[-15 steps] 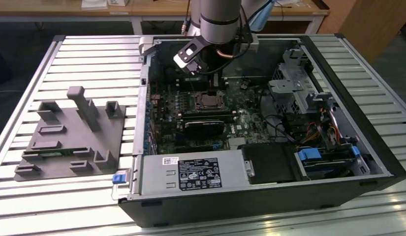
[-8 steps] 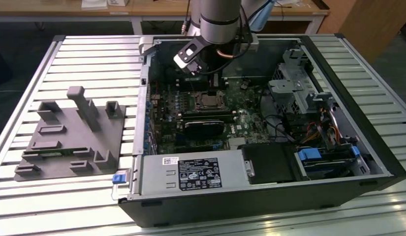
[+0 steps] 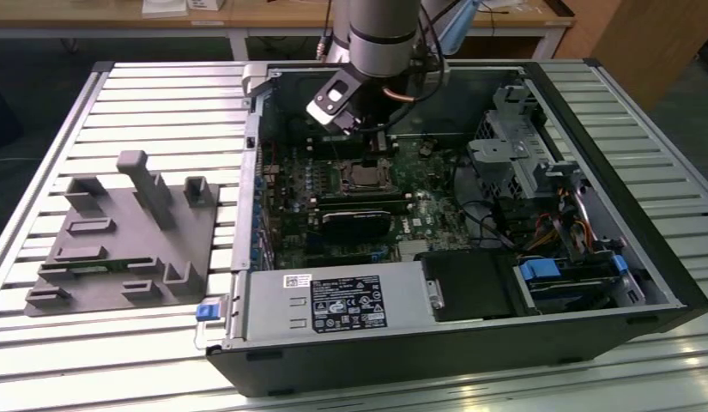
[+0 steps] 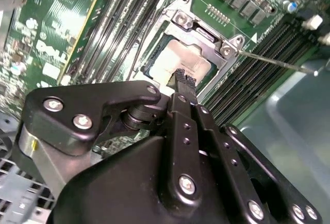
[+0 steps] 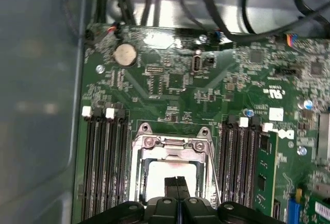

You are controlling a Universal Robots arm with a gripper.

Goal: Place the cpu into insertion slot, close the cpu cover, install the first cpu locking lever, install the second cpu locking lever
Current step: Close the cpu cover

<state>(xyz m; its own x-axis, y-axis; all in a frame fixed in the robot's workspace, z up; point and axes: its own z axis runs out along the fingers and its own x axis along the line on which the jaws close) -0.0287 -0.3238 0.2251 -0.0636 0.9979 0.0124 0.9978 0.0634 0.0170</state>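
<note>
Matt grey metal cpu [image 4: 180,59]

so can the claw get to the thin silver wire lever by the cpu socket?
Probably yes. The black claw is right over the dull silver square cpu, and the thin silver wire lever juts out over the black memory slots with nothing covering it.
</note>
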